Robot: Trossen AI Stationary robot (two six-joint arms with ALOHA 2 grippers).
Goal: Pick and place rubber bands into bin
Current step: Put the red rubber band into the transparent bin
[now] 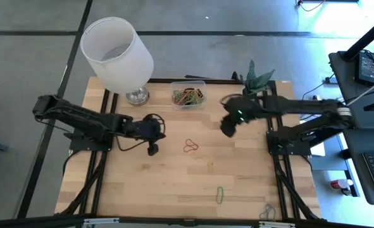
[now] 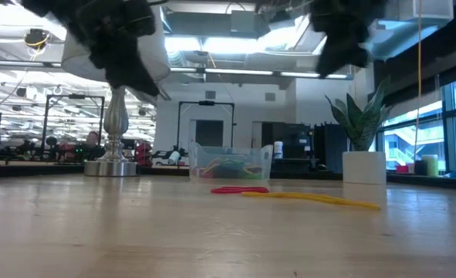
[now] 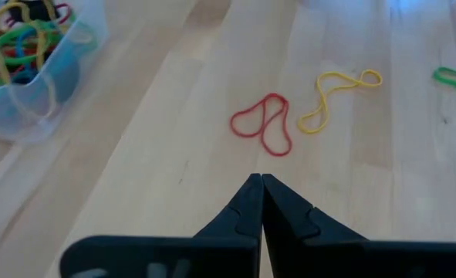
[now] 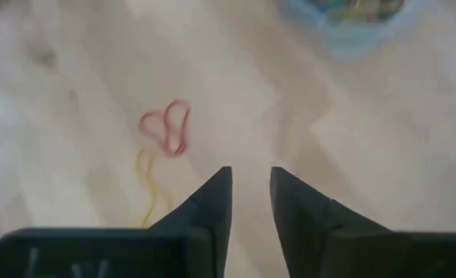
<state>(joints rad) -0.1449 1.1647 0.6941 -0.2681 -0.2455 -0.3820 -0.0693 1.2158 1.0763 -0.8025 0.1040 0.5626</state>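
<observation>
The clear bin [image 1: 188, 95] stands at the table's far middle with several coloured rubber bands in it. Loose bands lie flat on the wood: a red one [image 1: 190, 147], a yellow one [image 1: 204, 159], a green one [image 1: 219, 194] and a dark one [image 1: 267, 212] near the front edge. My left gripper [image 3: 260, 182] is shut and empty, above the table to the left of the red band [image 3: 262, 123]. My right gripper [image 4: 251, 184] hangs open and empty in the air, right of the bin and above the red band [image 4: 166, 127] and yellow band [image 4: 146, 185].
A lamp with a large white shade [image 1: 117, 54] and a metal foot [image 1: 137, 96] stands at the far left, next to the bin. A plant in a white pot [image 2: 364, 166] stands at the far right. Bare wood lies around the loose bands.
</observation>
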